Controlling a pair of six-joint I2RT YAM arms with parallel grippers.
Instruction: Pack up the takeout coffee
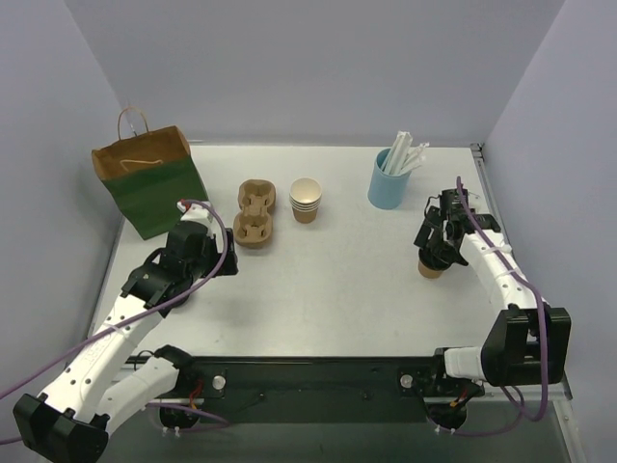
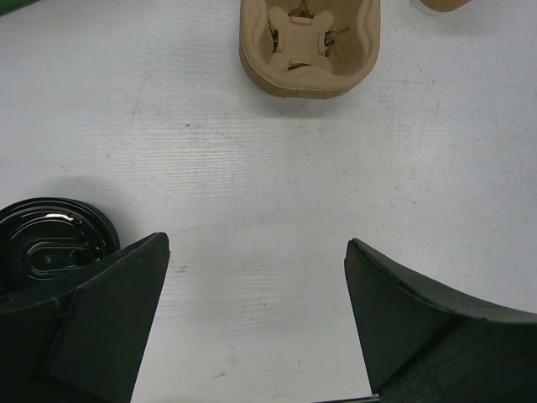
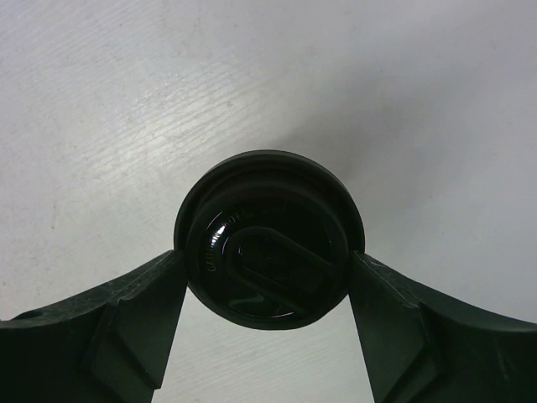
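Right wrist view: our right gripper point(image 3: 267, 262) pinches the takeout coffee point(image 3: 267, 220) by its lid, far right on the counter point(image 1: 347, 280). Our left gripper point(image 2: 256, 252) gapes wide, empty. We judge packing barely begun: the coffee is well apart from carrier point(image 1: 255, 214) and bag point(image 1: 149, 178).

Top camera high behind arms, wrist cameras close, downward, carrier point(image 1: 256, 213) shared

Pulp cup carrier point(image 1: 256, 213) lies ahead of left gripper point(image 2: 256, 311), paper bag point(image 1: 154, 183) to its left, stacked cups point(image 1: 306, 200) ahead-right. Blue straw holder point(image 1: 388, 183) stands beyond right gripper point(image 1: 436, 253).
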